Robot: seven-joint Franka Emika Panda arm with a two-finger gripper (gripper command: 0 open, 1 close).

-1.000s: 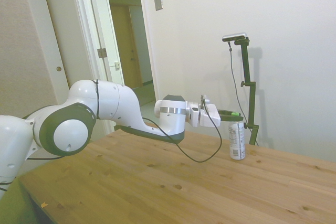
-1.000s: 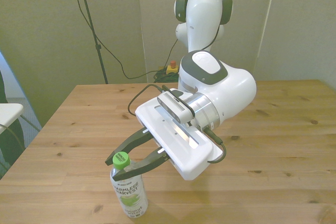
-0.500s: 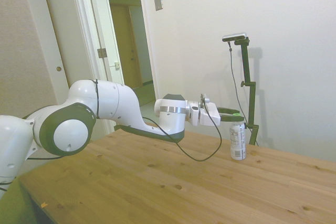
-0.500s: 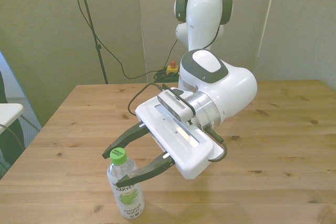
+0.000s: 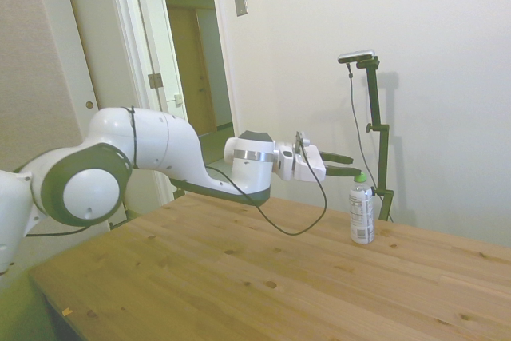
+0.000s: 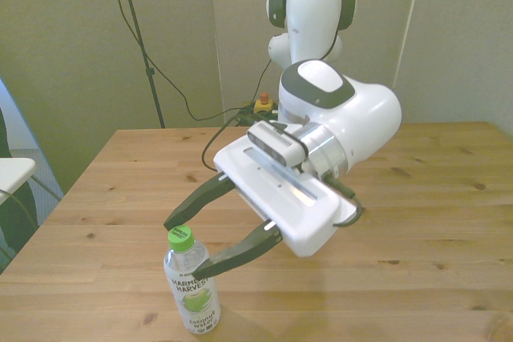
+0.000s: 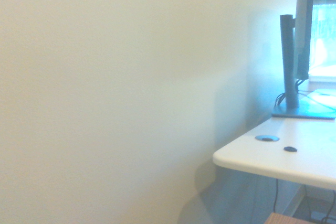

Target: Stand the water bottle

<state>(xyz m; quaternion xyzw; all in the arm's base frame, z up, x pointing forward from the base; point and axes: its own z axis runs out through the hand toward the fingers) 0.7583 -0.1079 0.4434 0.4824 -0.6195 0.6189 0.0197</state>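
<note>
Water bottle's table (image 6: 433, 222), broad and wooden, comes first; over it the gripper (image 6: 186, 242) hangs with its fingers (image 6: 240, 251) spread wide, gripping nothing. Water bottle (image 6: 191, 292) stands upright by the near edge, front view's left, green cap (image 6: 181, 238) just under them.
</note>
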